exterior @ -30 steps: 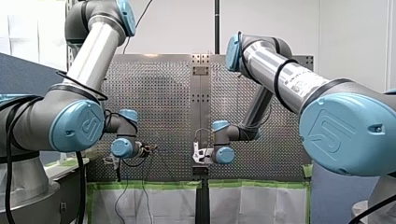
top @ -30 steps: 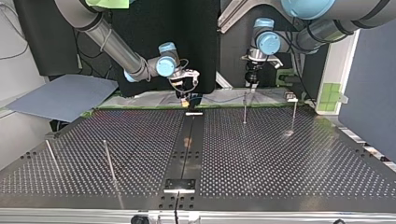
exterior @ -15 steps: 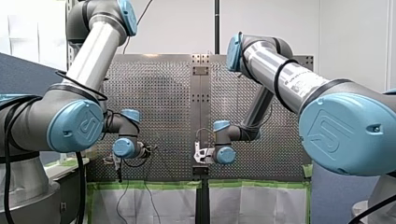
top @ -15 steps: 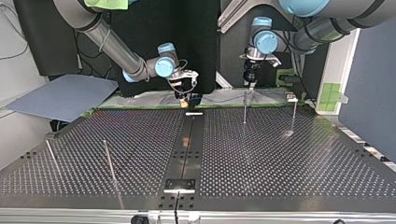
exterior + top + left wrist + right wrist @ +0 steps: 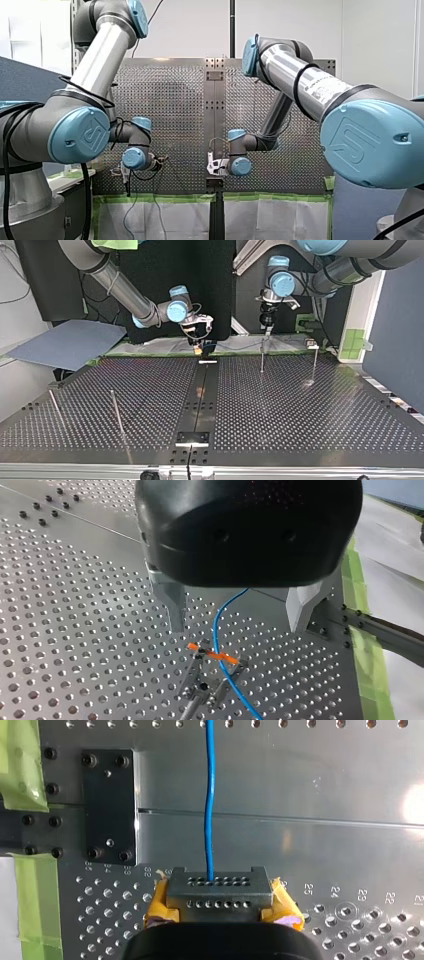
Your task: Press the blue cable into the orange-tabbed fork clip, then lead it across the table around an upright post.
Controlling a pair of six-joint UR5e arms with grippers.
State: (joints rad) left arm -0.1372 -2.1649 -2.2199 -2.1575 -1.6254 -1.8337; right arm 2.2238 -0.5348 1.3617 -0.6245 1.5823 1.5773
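from right claw, cable straight ahead

Bright blue is shown by the cable. An orange tab is carried on the grey metal fork clip. The table is seen as silver, patterned throughout with a regular grid of dark holes. A glossy black housing and pale grey metal fingers are shown on my left gripper. On my right gripper, yellow pads are set either side of a dark grey block dotted with two rows of small holes. At about ten o'clock from it, a black plate edged by green tape is seen. A grey-blue sheet is seen at nine o'clock in the top view. Silver tubes and light-blue joint caps are shown on my left arm and my right arm.
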